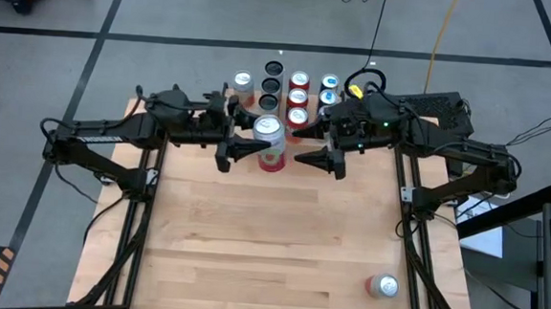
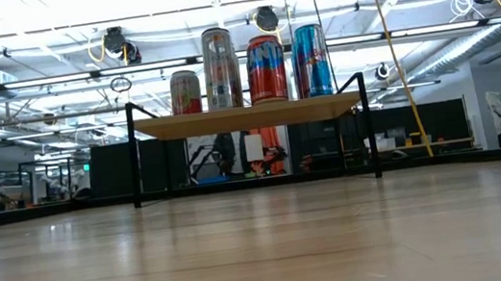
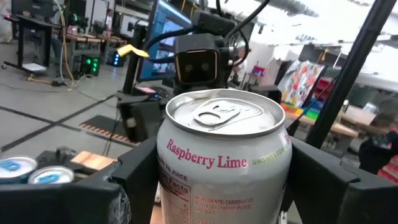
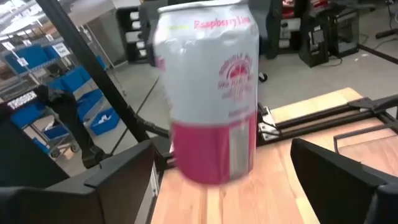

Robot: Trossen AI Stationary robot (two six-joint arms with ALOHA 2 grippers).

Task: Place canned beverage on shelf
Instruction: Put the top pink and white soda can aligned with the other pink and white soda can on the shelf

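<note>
Raspberry-lime beverage can (image 3: 222, 158), silver above and pink below, sits clamped between the left gripper (image 1: 249, 150) fingers, upright, just short of the shelf. Right of it, the right gripper (image 1: 315, 160) stands spread wide, its fingers apart from the can on either side and gripping nothing. Beyond both grippers, the low light-wood shelf on thin black legs (image 2: 247, 117) already carries several cans. Thin aluminium walls likely dent under squeeze and feel slick; mid-body is the safest hold. A second can (image 1: 382, 287) stands on the wooden worktop (image 1: 251, 249), well apart.
</note>
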